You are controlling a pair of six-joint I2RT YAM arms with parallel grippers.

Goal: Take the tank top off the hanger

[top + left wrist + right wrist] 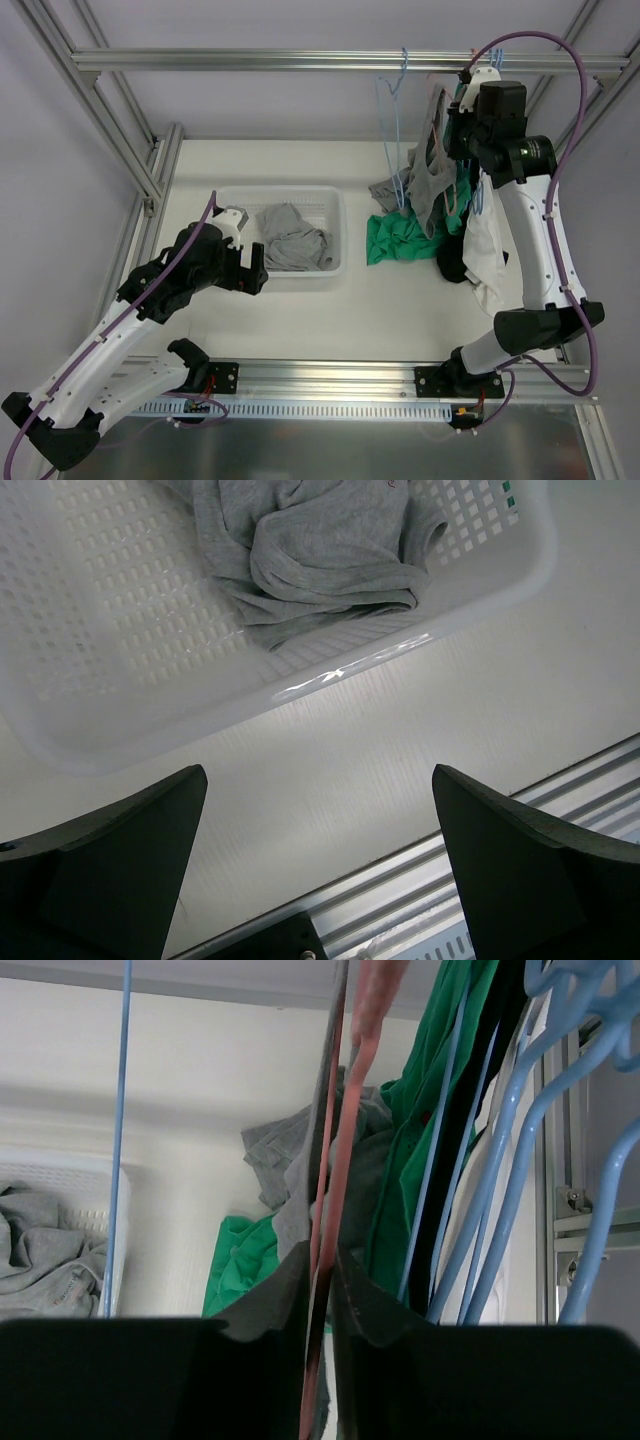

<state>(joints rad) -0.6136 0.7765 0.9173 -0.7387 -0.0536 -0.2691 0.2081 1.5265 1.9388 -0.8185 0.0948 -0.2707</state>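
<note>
A grey tank top (430,185) hangs on a pink hanger (437,95) from the top rail at the back right. My right gripper (452,130) is raised beside it. In the right wrist view the right gripper (322,1260) has its jaws closed on the pink hanger (355,1090), with grey tank top cloth (290,1210) against the left finger. My left gripper (250,272) is open and empty, well above the table in front of the white basket (285,193). In the left wrist view the left gripper (320,780) has its fingers wide apart.
An empty blue hanger (395,120) hangs left of the tank top. Several blue hangers (500,1160) carry green, black and white garments to its right. A green garment (395,238) lies on the table. A grey garment (292,238) lies in the basket (480,590).
</note>
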